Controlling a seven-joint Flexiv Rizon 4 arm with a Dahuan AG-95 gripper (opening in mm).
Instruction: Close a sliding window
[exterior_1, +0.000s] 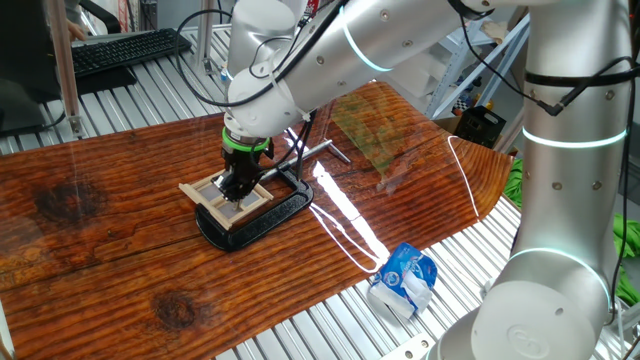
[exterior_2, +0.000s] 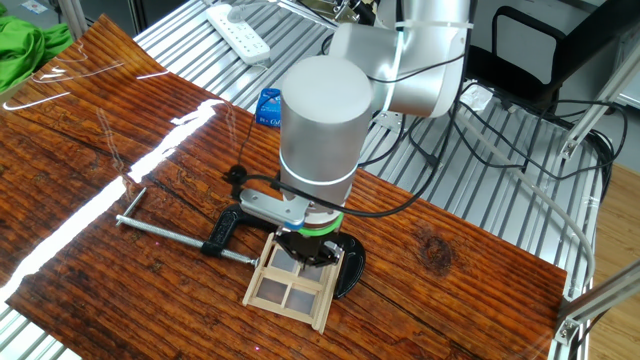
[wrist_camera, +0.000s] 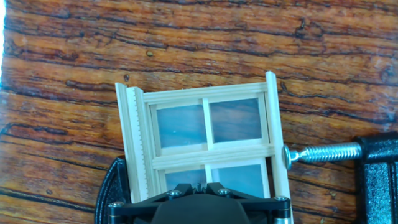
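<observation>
**Jaws low on the window**

Jaws of your gripper (exterior_1: 237, 186) sit right down on the sliding window (wrist_camera: 205, 140); you cannot tell if they are spread or pinching. Most of the window lies straight ahead of the jaws, long side pointing away. A black clamp (wrist_camera: 348, 155) holds the frame, maybe tight.
</observation>
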